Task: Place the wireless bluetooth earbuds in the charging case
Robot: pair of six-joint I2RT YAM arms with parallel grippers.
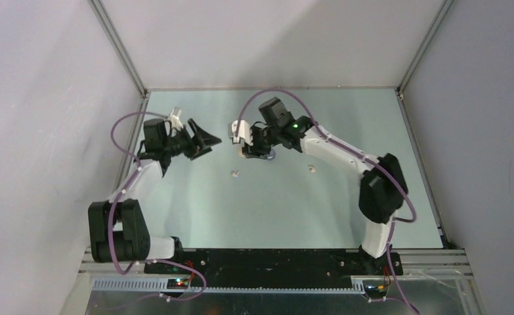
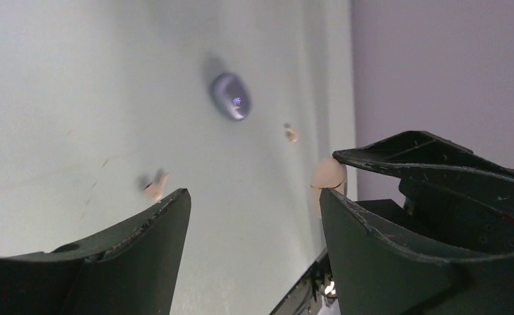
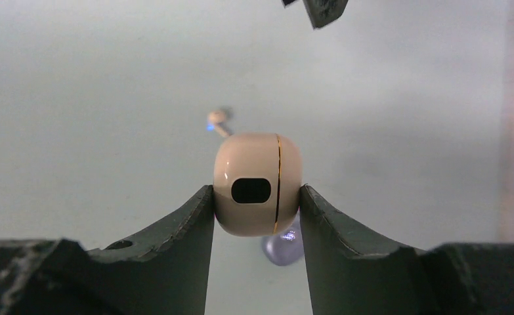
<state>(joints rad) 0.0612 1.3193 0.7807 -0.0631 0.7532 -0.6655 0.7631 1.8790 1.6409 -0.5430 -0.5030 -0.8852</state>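
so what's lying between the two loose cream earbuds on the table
Only bare table, as the top view shows; the purple case sits just beyond that line, not on it.

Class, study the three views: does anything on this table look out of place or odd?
The left cream earbud and the right cream earbud lie loose on the table, outside any case. The cream case is pinched in the right claw, over the lilac case. Nothing looks damaged.

I see a glossy, smooth cream plastic case (image 3: 257, 184) with a thin metallic gold seam, 2 matt black plastic fingers (image 3: 175, 236) with rough, chipped edges, and a matt, faintly scuffed pale table (image 2: 57, 98).
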